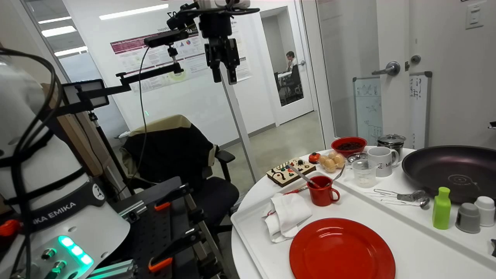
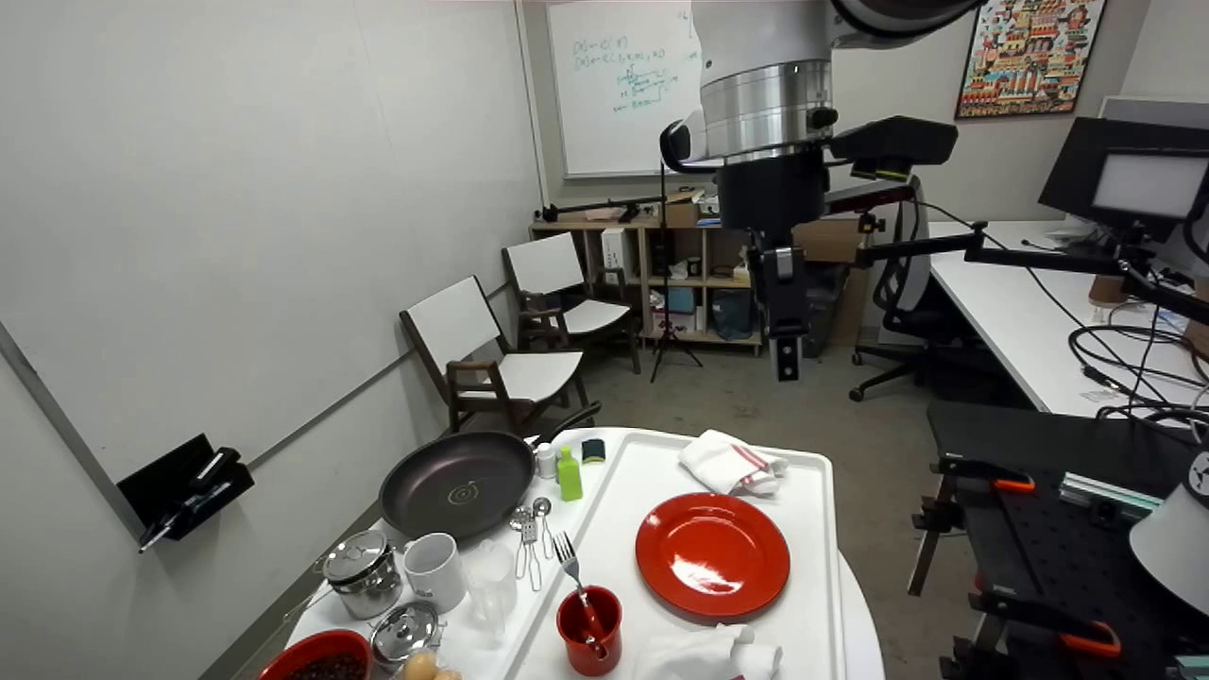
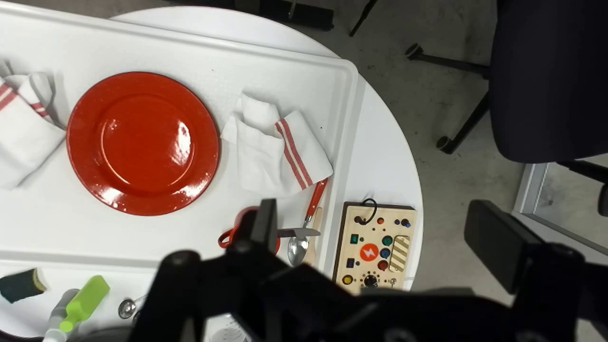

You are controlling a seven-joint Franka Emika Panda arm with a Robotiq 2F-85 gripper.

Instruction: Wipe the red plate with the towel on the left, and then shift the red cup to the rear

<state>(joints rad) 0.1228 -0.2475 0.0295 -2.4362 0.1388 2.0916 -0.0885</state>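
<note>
A red plate lies on a white tray in both exterior views and the wrist view. A white towel with red stripes lies folded between plate and tray end, also in the wrist view. A second striped towel lies at the plate's opposite side, also in the wrist view. The red cup stands upright on the tray holding cutlery; in the wrist view my finger partly hides it. My gripper is open and empty, high above the table; its fingers are wide apart in the wrist view.
A wooden control board sits near the table edge. A frying pan, white mug, measuring cup, steel pot, red bowl and green bottle stand beside the tray. A chair is near the table.
</note>
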